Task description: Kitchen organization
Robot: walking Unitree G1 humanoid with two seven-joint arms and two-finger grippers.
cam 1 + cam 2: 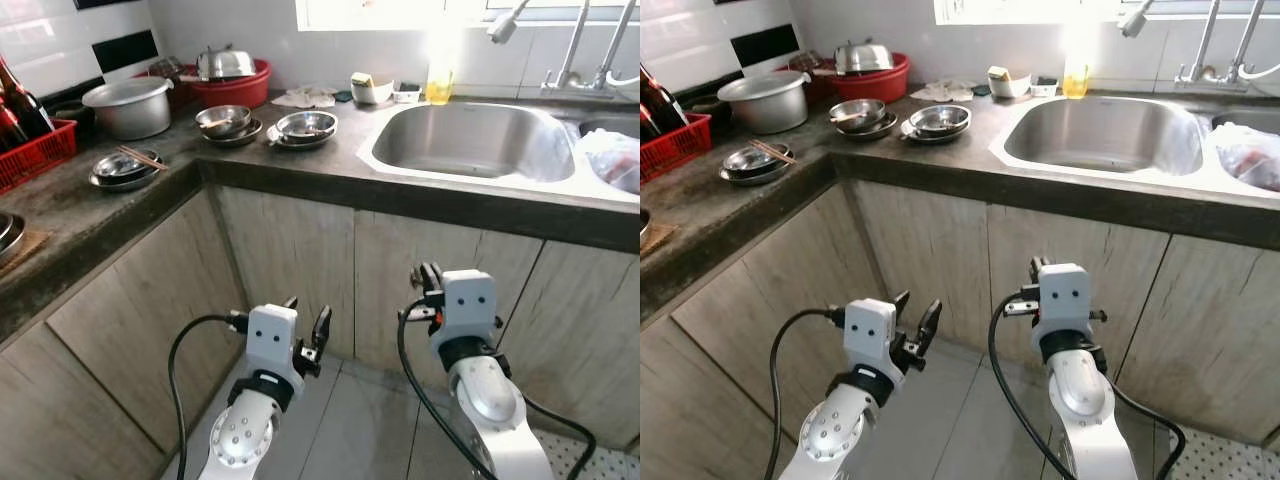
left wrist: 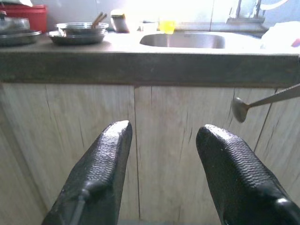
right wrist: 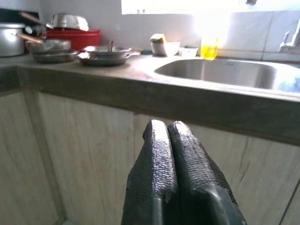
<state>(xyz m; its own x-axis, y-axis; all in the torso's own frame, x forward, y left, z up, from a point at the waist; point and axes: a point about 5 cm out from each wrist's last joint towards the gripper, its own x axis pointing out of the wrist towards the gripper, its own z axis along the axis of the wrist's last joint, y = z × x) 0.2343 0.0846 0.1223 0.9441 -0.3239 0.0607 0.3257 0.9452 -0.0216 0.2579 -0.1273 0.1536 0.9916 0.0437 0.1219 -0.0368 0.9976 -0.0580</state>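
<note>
My left gripper (image 1: 307,315) is held low in front of the wooden cabinet doors (image 1: 300,260), open and empty; its two black fingers (image 2: 110,154) stand well apart. My right gripper (image 1: 428,276) is at the same height in front of the cabinet under the sink (image 1: 475,140), its fingers (image 3: 161,140) pressed together. A thin metal spoon (image 2: 240,110) juts out leftwards beside the right wrist; I cannot tell what holds it. On the dark counter stand stacked steel bowls (image 1: 306,126), a second stack (image 1: 225,120) and a plate with chopsticks (image 1: 122,166).
The counter turns a corner on my left, carrying a lidded pot (image 1: 128,105), a red basin (image 1: 235,85) and a red basket (image 1: 35,150) with bottles. A bottle of yellow liquid (image 1: 438,88) stands behind the sink, taps (image 1: 570,50) at the right, a plastic bag (image 1: 615,160) in the far basin.
</note>
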